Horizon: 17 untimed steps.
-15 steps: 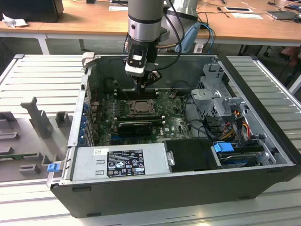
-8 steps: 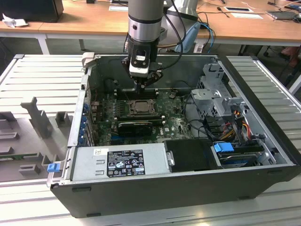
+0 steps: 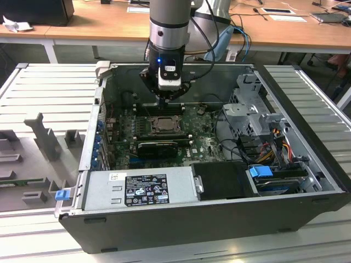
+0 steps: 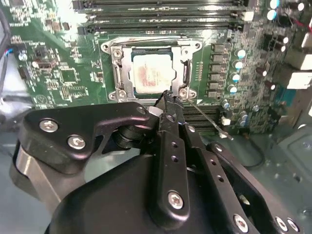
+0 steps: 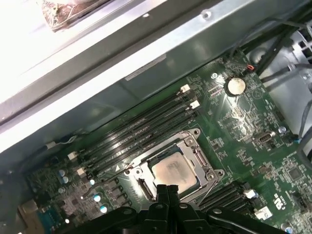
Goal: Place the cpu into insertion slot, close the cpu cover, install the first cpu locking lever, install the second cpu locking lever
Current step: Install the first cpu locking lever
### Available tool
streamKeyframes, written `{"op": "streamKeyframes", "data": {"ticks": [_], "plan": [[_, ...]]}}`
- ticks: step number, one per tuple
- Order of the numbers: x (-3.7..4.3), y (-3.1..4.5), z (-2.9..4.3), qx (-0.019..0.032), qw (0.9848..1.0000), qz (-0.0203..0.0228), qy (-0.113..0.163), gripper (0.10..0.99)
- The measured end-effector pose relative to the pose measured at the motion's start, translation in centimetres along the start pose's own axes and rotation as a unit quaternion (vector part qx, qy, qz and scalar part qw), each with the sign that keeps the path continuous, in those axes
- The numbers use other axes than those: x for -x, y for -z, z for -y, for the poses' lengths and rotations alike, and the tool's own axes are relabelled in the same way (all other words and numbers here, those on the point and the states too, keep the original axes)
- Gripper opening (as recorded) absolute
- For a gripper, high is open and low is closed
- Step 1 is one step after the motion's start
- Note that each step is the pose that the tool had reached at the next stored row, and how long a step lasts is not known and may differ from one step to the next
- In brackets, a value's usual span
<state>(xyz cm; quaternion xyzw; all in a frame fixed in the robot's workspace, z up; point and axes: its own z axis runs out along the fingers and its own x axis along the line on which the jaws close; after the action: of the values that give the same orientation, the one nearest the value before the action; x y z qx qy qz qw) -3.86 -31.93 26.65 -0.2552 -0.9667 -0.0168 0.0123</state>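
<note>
In the exterior view, an open black metal computer case [image 3: 181, 224] lies on a pale grey ribbed table [image 3: 49, 87]. At the exterior view's left, grey moulded fixture blocks [image 3: 46, 137] stand on the table outside the case. A small blue plastic clip [image 3: 62, 194] sits at the case's lower left corner. Inside, along the near wall, lies a silver box-shaped power supply [image 3: 137, 189] with a black label. Behind it, the green motherboard [image 3: 204, 145] covers the case floor.

Near the centre of the frame, a long black rectangular card [image 3: 158, 147] lies across the board. Just behind it is the square dark insertion slot [image 3: 152, 127]. The grey robot arm [image 3: 169, 27] hangs from the upper centre of the frame. Its black tool [image 3: 166, 100] is close over the slot's far edge. Towards the exterior view's right are a grey metal drive cage [image 3: 249, 109], bundled cables [image 3: 271, 145] and a blue plastic tab [image 3: 261, 171].

In both wrist views, the small flat pale silver square cpu [image 4: 152, 73] [image 5: 173, 170] lies inside the slot. The thin silver metal cpu cover [image 4: 186, 73] [image 5: 202, 163] lies flat around it as a frame.

The tool's two black fingers [image 4: 171, 105] are clenched together, with nothing seen between them. Their tips are at one corner of the cover.

In the second wrist view, a thin metal lever rod [image 4: 207, 119] slants away from that corner. In the first wrist view, long black memory slots [image 5: 141, 129] run beside the socket, and a round silver coin battery [image 5: 236, 86] sits further off on the board.
</note>
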Motion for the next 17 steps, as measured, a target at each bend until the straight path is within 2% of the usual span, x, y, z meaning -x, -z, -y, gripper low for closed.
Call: {"op": "streamKeyframes", "data": {"ticks": [3, 6, 7, 9, 10, 11, 15, 17], "plan": [[0.0, -0.09, 0.0, -0.0001, 0.9997, 0.0004, 0.024, 0.106], [-0.01, -0.17, 0.01, -0.0011, 0.9987, -0.0004, 0.051, 0.106], [0.0, -0.2, 0.01, -0.0018, 0.9976, -0.0009, 0.069, 0.106], [0.0, -0.22, 0.01, -0.0022, 0.9963, -0.0013, 0.086, 0.106], [0.0, -0.23, 0.01, -0.0025, 0.9952, -0.0016, 0.098, 0.106], [0.01, -0.27, 0.01, -0.003, 0.993, -0.002, 0.118, 0.106], [0.01, -0.31, 0.01, -0.0042, 0.9874, -0.0029, 0.158, 0.106], [0.02, -0.31, 0.02, -0.0048, 0.982, -0.0025, 0.189, 0.106]]}}
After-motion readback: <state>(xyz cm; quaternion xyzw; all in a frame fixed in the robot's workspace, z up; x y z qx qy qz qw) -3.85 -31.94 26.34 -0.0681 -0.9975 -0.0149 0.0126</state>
